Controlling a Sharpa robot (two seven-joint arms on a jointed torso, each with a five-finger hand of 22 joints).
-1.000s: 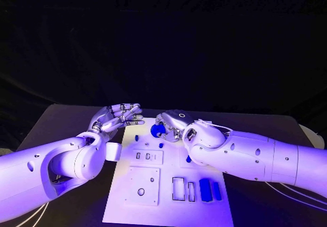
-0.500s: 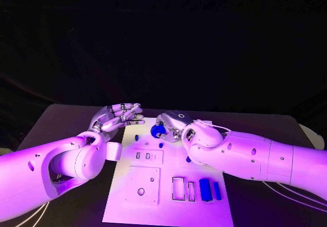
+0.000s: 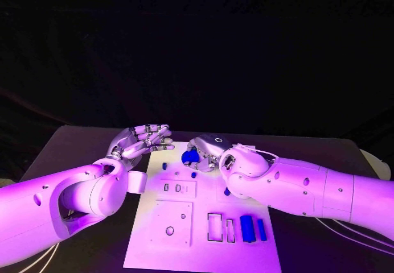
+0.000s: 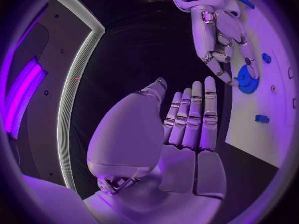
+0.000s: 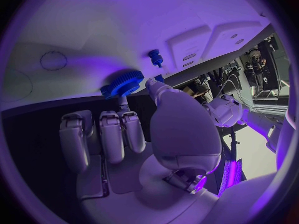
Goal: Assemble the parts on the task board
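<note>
The right hand (image 3: 212, 152) pinches a small blue toothed plastic gear (image 3: 191, 156) at its fingertips (image 5: 149, 84), holding it flat-faced toward the white rectangular task board (image 3: 202, 250), at the board's far end. Just beside the gear, nearer the robot, a short blue peg (image 5: 154, 57) stands in the board. The left hand (image 3: 141, 142) hovers at the board's far left corner, fingers straight and together, holding nothing. The right hand is nearer the gear's seat, so lowering it looks like that hand's work.

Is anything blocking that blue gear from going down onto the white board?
Nothing visible does. The right hand holds the blue gear at its fingertips just over the task board; the left hand hovers open beside the board, off to the side.
</note>
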